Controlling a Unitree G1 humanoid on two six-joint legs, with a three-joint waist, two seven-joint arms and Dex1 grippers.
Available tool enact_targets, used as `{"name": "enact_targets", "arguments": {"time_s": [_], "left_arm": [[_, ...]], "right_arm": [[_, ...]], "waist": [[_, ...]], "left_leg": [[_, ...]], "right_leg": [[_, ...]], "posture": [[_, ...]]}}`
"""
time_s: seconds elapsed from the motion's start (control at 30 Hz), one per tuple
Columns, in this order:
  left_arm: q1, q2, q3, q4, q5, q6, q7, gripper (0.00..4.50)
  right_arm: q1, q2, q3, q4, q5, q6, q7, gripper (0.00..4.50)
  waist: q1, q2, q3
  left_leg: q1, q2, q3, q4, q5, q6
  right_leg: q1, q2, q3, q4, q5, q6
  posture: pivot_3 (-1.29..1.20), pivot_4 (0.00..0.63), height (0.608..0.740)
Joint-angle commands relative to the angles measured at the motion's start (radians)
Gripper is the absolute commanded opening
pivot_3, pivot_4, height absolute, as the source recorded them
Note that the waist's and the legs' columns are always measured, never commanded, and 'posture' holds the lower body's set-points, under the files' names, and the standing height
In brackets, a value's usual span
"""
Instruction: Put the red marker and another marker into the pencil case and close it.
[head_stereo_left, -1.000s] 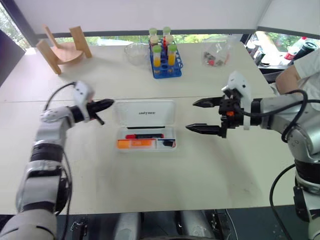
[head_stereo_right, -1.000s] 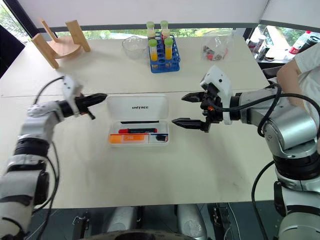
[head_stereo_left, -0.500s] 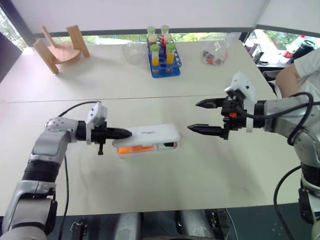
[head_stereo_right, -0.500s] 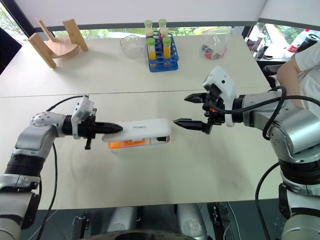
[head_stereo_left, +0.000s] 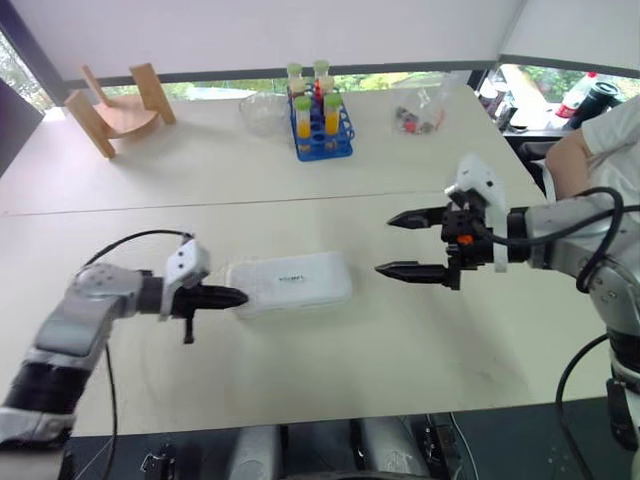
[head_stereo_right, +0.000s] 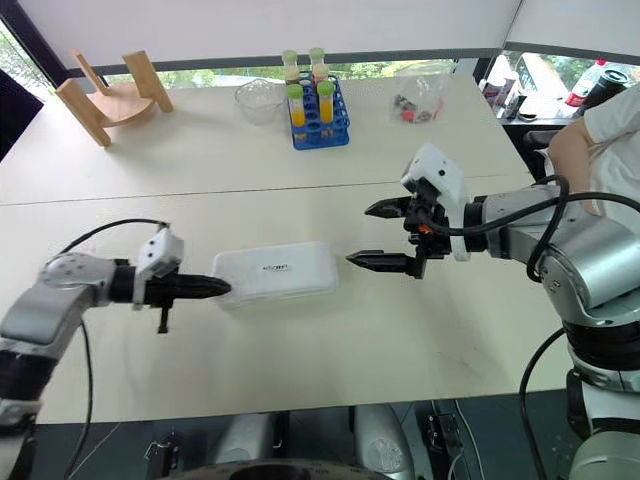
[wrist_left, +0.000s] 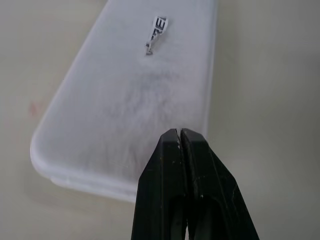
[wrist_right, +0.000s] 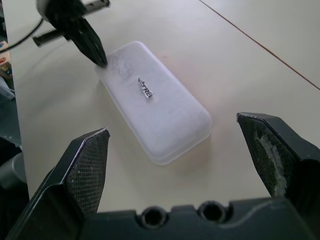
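So the pencil case (head_stereo_left: 290, 284) sits lid-down in the middle of our tabletop (head_stereo_left: 400, 340), and we can't see what's inside. Our left tool (head_stereo_left: 237, 297), pressed together, points at its left end; our right tool (head_stereo_left: 398, 243) hangs spread wide just beside it. Further back: one blue tube rack (head_stereo_left: 320, 125), one wooden stand (head_stereo_left: 115, 107).

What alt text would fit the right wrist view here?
A closed white pencil case lies flat on the pale table, framed between the open right gripper's two black fingers. At the case's far end, the left gripper has its shut tip at a corner of the lid.
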Motion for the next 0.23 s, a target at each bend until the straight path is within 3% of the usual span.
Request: {"name": "enact_targets", "arguments": {"time_s": [0.03,0.23], "left_arm": [[0.087,0.046,0.218,-0.18,-0.145,0.137,0.054,0.05],[0.295,0.045,0.528,-0.384,-0.263,0.29,0.165,0.05]], "right_arm": [[0.035,-0.039,-0.01,-0.004,-0.005,-0.068,0.058,4.5],[0.097,-0.063,0.005,0.041,-0.028,-0.136,0.108,4.5]], "waist": [[0.005,-0.001,0.001],[0.009,-0.003,0.002]], "left_leg": [[0.0,0.0,0.0,0.0,0.0,0.0],[0.0,-0.001,0.0,0.001,0.0,0.0]], "right_leg": [[0.0,0.0,0.0,0.0,0.0,0.0],[0.001,-0.005,0.0,-0.002,0.0,0.001]], "posture": [[0.0,0.15,0.74],[0.0,0.15,0.74]]}}
